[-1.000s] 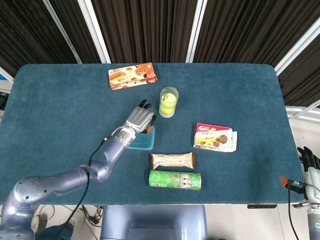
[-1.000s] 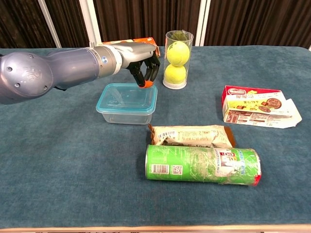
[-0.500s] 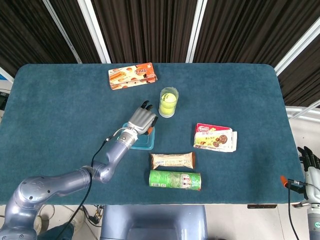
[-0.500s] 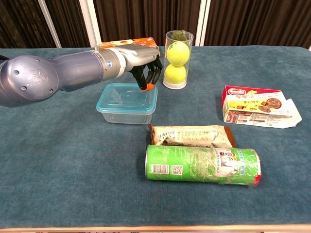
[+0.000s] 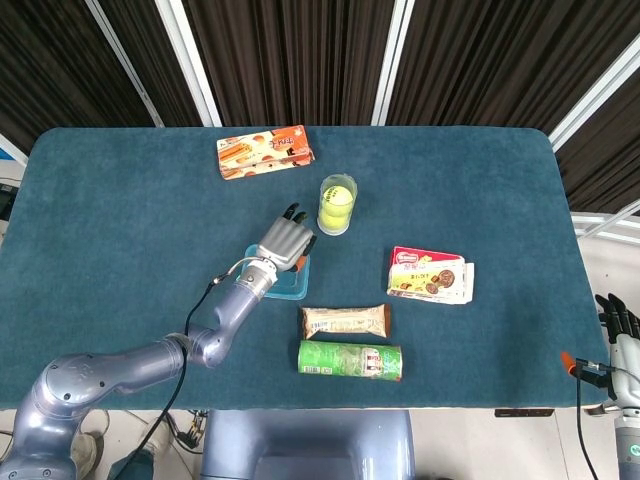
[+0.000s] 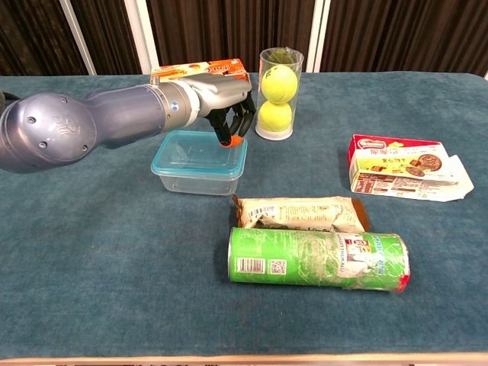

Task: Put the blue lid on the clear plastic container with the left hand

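Observation:
The clear plastic container (image 6: pixel 200 177) stands left of the table's centre with the blue lid (image 6: pixel 192 155) lying on top of it. In the head view mainly the near right part of the lid (image 5: pixel 291 287) shows past my arm. My left hand (image 6: pixel 229 113) (image 5: pixel 282 241) hangs over the lid's far right corner. Its fingers are bent downward, their tips (image 6: pixel 237 139) touch the lid's rim, and it holds nothing. My right hand (image 5: pixel 620 322) stays off the table's near right corner, fingers up and empty.
A clear tube of tennis balls (image 6: pixel 278 94) (image 5: pixel 337 204) stands just right of my left hand. An orange snack box (image 6: pixel 200 70) lies behind it. A cracker pack (image 6: pixel 301 213) and a green chip can (image 6: pixel 316 258) lie in front of the container. A biscuit box (image 6: pixel 404 166) lies at the right.
My left hand and forearm have slid slightly to the right along the lid's far edge, toward the tennis ball tube. The container and lid have stayed put.

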Robot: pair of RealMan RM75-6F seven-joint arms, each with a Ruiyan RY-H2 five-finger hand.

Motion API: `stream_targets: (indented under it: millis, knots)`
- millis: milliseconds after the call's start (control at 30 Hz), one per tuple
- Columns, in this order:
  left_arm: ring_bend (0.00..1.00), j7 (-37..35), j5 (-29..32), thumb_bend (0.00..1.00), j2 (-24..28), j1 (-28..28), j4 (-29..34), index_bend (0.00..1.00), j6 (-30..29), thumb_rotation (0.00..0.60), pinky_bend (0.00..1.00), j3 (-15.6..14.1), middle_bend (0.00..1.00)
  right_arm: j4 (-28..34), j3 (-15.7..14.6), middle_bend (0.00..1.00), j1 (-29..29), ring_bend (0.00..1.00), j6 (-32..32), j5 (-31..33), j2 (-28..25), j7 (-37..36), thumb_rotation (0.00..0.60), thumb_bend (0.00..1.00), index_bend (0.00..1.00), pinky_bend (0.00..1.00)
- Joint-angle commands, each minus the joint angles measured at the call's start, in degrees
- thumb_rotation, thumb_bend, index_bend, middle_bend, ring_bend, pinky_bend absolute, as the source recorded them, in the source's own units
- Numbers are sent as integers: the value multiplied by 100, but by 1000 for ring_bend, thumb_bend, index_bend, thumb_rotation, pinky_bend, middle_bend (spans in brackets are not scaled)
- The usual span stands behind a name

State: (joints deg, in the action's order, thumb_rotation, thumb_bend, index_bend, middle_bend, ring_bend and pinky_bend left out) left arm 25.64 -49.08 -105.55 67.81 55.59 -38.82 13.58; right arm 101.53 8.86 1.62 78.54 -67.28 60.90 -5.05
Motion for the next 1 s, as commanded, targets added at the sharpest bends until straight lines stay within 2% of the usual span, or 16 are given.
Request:
stream_targets:
  millis: [33, 733, 1000]
  knots:
    - [131, 17, 4, 525, -2, -6, 3, 638, -1, 600, 19, -7, 596, -3, 6, 0, 2, 0, 6, 2, 5, 5, 600, 291, 101, 0]
    - [130, 296, -42, 524, -98, -62, -84, 639, -36, 600, 18, -158, 596, 1, 1, 0, -9, 0, 27, -26, -1, -8, 600, 292, 100, 0]
    - [131, 346, -144, 524, 130, -123, 332, 640, -328, 600, 18, -58, 596, 2, -8, 0, -17, 0, 47, -57, -2, -5, 600, 292, 100, 0]
